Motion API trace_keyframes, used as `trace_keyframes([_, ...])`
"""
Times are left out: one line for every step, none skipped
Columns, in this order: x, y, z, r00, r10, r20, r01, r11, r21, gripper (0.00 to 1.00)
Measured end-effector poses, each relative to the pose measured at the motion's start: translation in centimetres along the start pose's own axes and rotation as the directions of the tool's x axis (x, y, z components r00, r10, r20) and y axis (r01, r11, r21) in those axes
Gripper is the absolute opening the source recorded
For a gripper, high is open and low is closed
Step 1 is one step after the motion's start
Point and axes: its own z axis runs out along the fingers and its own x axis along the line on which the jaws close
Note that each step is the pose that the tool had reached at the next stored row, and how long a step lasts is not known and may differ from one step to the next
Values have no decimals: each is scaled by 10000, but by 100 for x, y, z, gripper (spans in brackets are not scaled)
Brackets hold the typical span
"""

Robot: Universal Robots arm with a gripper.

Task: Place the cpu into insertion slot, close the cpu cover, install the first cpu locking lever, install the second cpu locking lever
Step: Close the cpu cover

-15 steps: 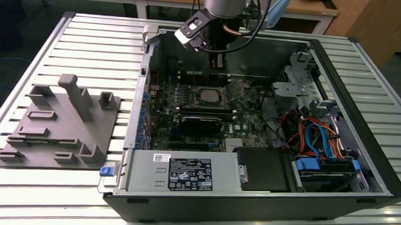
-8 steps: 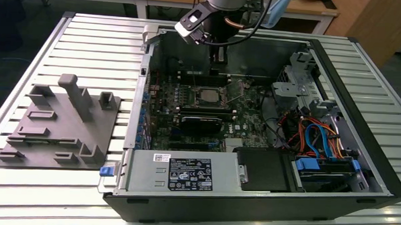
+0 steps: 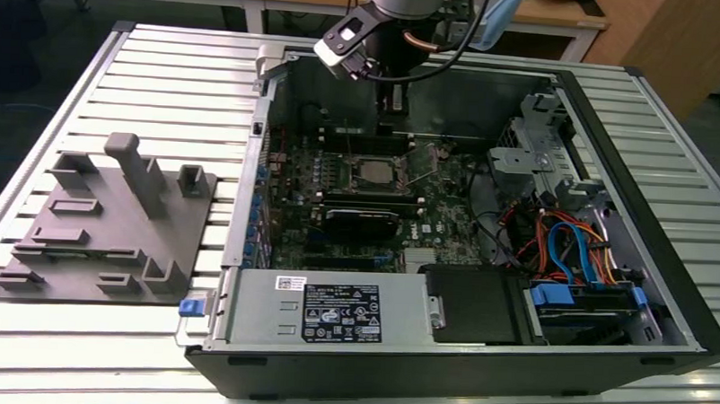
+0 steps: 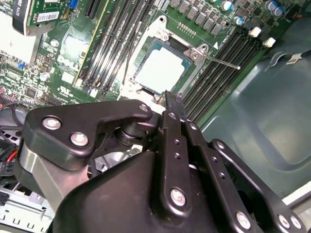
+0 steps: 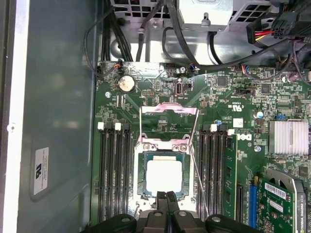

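Note:
The cpu (image 5: 164,177) lies flat in the insertion slot (image 5: 140,180) on the green board, its silver top showing; it is also visible in the second wrist view as the cpu (image 4: 160,70) and in the exterior view as the cpu (image 3: 374,173). The cpu cover (image 5: 168,108), a thin silvery frame, stands raised from its hinge (image 5: 163,144) on one side of the slot, and the board shows through its window. A thin locking lever (image 5: 199,184) runs along one side of the slot, free of its catch. My gripper (image 5: 166,195) is shut and empty, its tips a little way above the board, near the cpu.
Long black memory slots (image 5: 112,174) flank the socket on both sides. A finned heatsink (image 5: 289,137) and a bundle of cables (image 3: 574,250) lie inside the case. The case wall (image 5: 53,121) is close by. A grey fixture plate (image 3: 107,229) sits on the table at the exterior view's left.

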Motion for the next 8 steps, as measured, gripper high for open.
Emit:
trace_keyframes([-4,0,1,10000,2,-2,-2,10000,-1,10])
trace_keyframes([-5,0,2,10000,2,-4,-2,10000,-2,10])
trace_keyframes([-5,0,2,10000,2,-3,-2,10000,-2,10])
trace_keyframes([-5,0,1,10000,3,-2,-3,10000,-1,10])
trace_keyframes([-6,0,1,10000,2,-2,-2,10000,-1,10])
trace_keyframes([-6,0,1,10000,1,-2,-1,10000,-1,10])
trace_keyframes([-6,0,1,10000,2,-2,-2,10000,-2,10])
trace_keyframes([-11,0,1,10000,1,-2,-1,10000,-1,10])
